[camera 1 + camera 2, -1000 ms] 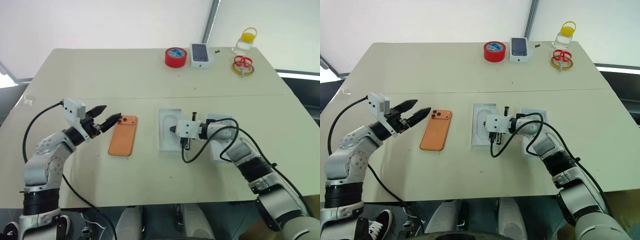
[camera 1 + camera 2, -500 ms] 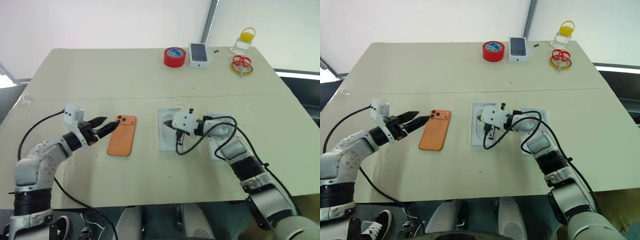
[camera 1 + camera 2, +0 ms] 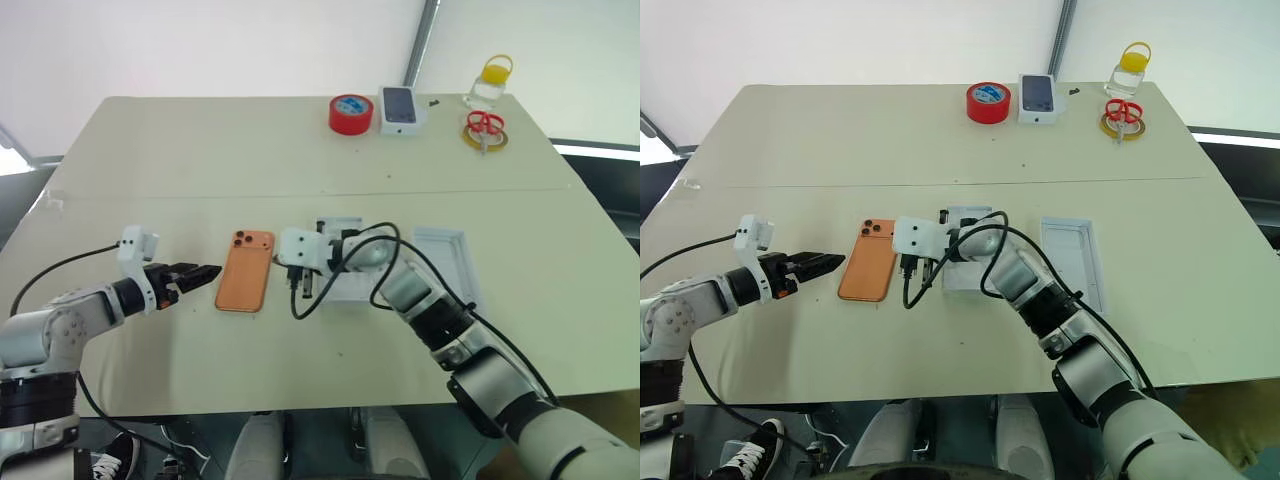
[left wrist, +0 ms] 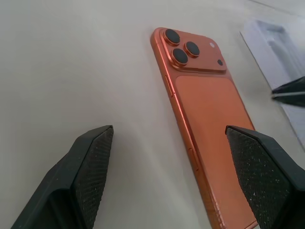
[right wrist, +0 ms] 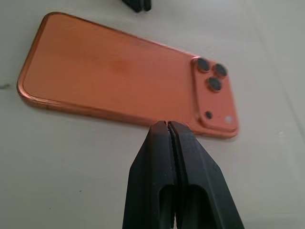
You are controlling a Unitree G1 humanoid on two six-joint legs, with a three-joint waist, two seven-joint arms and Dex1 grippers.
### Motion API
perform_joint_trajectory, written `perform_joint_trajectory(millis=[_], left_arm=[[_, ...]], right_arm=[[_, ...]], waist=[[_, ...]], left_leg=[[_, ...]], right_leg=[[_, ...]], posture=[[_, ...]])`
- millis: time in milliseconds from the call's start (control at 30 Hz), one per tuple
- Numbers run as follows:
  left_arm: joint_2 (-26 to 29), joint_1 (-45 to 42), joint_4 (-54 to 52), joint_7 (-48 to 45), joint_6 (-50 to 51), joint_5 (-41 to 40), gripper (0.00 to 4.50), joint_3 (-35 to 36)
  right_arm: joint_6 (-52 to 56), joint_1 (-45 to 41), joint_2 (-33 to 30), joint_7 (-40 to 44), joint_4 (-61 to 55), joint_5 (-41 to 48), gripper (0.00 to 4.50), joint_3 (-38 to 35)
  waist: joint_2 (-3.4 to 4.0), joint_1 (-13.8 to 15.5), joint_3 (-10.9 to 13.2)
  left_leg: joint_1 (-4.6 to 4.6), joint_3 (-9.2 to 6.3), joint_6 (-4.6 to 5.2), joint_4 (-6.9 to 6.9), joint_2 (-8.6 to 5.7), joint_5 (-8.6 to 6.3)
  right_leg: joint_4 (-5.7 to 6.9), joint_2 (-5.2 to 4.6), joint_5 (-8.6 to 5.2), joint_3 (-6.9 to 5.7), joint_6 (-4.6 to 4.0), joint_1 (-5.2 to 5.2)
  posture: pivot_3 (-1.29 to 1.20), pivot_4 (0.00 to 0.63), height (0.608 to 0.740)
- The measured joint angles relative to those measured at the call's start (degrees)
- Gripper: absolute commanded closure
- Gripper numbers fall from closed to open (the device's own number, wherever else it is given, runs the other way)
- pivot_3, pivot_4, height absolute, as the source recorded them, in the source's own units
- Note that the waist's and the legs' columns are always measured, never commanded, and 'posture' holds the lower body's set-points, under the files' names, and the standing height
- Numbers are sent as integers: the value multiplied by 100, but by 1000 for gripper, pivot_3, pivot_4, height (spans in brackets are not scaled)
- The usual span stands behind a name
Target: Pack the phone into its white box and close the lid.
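The phone (image 3: 246,270) lies back-up on the bench (image 3: 200,150), its three lenses at the far corner, and you are touching it with neither arm. Your left gripper (image 3: 200,273) sits low on the phone's left side, close to its long edge but apart from it, pointing toward it with the jaws spread wide; in the left wrist view one black finger stands over bare bench to the phone's left and the other overlaps the phone's near part. Your right gripper (image 5: 171,138) reaches across from the phone's right side with its jaws pressed fully together and nothing between them; its tip is just beside the phone's right long edge, and you cannot tell from the pictures whether it touches.

To the right of the phone, partly behind your right wrist, lies a white tray-like piece (image 3: 345,280) with a moulded hollow. Further right, well apart from the phone, a shallow white rectangular piece (image 3: 1072,262) lies open side up; you cannot tell whether this is the box base or the lid.

Along the far edge of the bench stand a red tape roll (image 3: 351,113), a small white box picturing a dark phone (image 3: 401,108), a yellow-capped clear jar (image 3: 491,82), and red-handled scissors (image 3: 485,127) on a yellow ring.
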Motion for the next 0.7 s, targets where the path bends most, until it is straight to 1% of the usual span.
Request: perform_joint_trajectory(millis=[133,300,433,533,700], left_arm=[[-189,-36,-198,145,315,-137,533,-9],[-347,-55,-266,304,332,-72,533,-80],[-474,-142,-274,413,364,4,533,-167],[-697,-358,-255,554,731,-80,533,-166],[-940,-471,-340,699,1083,-164,533,-141]], right_arm=[[-63,-156,25,18,350,-286,4449,276],[-204,-177,174,-85,547,-399,4449,290],[-311,-192,181,-165,637,-504,4449,325],[-335,-192,191,-200,674,-560,4449,325],[-421,-192,145,-228,730,-602,4449,316]], waist=[[0,5,-1],[13,0,-16],[21,11,-23],[24,22,-24],[33,28,-30]], left_leg=[[0,-1,-1,0,-4,0],[6,-1,-3,-1,-6,1],[39,-4,-3,-4,-6,0],[67,-6,-1,-6,-11,-1],[82,-6,0,-16,-19,-2]], right_leg=[[0,-3,1,0,0,0],[2,-4,1,0,-1,6],[-2,-4,-9,-2,-17,41],[-6,-7,-10,-3,-16,69],[-6,-13,-10,-2,-14,80]], posture=[[0,150,739],[0,150,739],[0,150,739],[0,150,739],[0,150,739]])
